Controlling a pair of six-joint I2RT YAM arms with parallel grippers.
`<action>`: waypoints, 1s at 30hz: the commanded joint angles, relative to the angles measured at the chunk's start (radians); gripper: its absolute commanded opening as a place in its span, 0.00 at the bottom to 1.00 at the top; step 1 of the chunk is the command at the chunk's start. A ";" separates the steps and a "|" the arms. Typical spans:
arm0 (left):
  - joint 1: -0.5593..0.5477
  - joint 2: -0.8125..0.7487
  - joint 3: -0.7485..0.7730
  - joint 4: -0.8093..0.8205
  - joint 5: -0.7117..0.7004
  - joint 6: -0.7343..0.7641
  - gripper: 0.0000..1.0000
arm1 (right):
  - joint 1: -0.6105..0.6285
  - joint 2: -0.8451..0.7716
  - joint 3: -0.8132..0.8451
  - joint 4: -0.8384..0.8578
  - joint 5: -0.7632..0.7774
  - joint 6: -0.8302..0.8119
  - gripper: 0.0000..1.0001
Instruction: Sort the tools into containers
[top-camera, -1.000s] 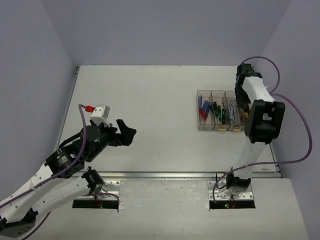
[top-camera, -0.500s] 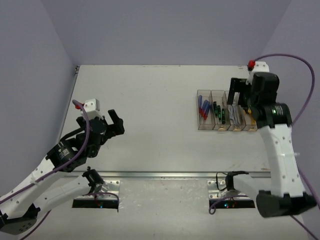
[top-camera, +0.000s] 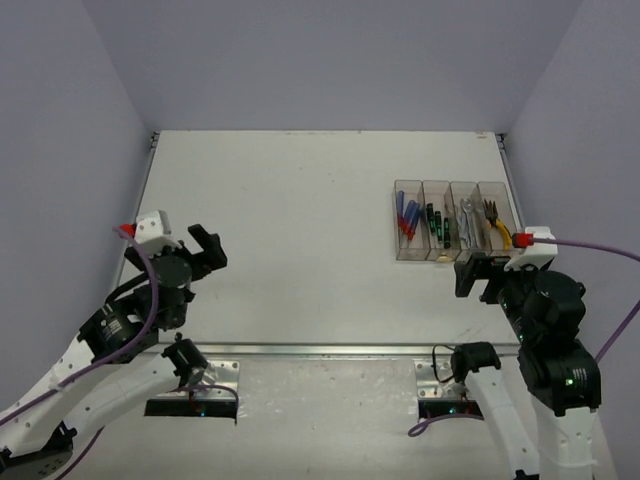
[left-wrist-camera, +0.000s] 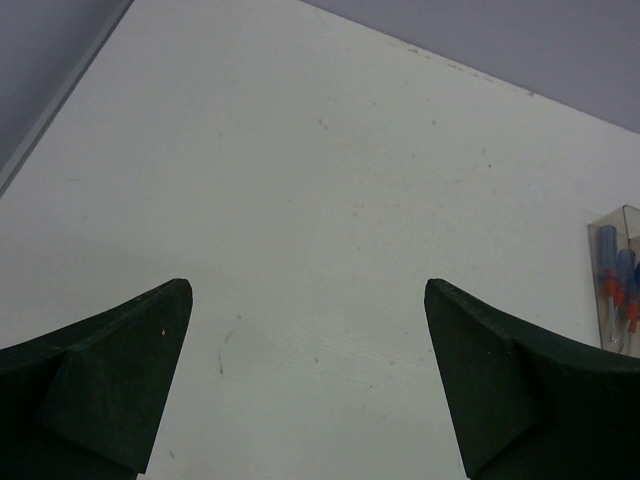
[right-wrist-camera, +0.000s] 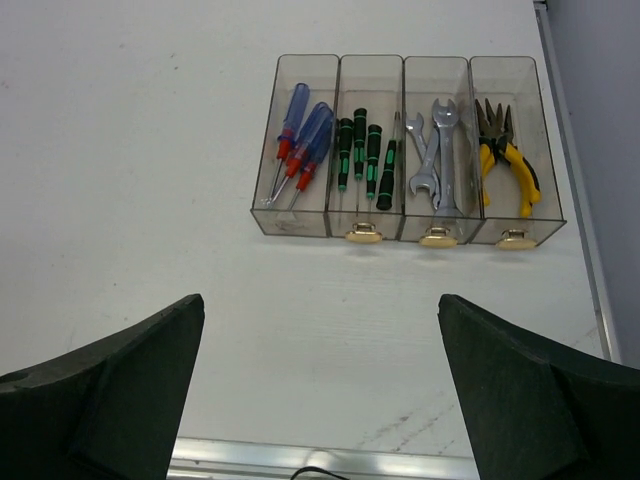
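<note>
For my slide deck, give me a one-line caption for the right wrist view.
Open right gripper facing four joined bins of blue screwdrivers, green screwdrivers, wrenches and pliers.

Both arms were built alike from where I sat. The left arm (top-camera: 75, 365) and right arm (top-camera: 560, 375) had white shells between black joint housings. A left purple cable (top-camera: 150, 290) ran along one, and a right purple cable (top-camera: 590, 243) trailed off the other. Each wrist carried a white block (top-camera: 152, 228) with a red plug (top-camera: 127, 230). The left gripper (left-wrist-camera: 305, 290) and right gripper (right-wrist-camera: 320, 297) each had broad, dark green-black, wedge-shaped fingers (left-wrist-camera: 100, 385). The bases sat on metal plates (top-camera: 218, 385) with small green and red lights.
</note>
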 joint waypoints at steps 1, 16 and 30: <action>0.007 -0.107 -0.015 0.039 -0.037 0.001 1.00 | 0.031 -0.085 -0.064 0.055 -0.012 -0.014 0.99; 0.028 -0.089 -0.054 0.081 -0.026 -0.039 1.00 | 0.143 -0.200 -0.164 0.072 0.171 -0.024 0.99; 0.204 -0.140 -0.124 0.201 0.070 0.088 1.00 | 0.143 -0.155 -0.140 0.065 0.172 0.002 0.99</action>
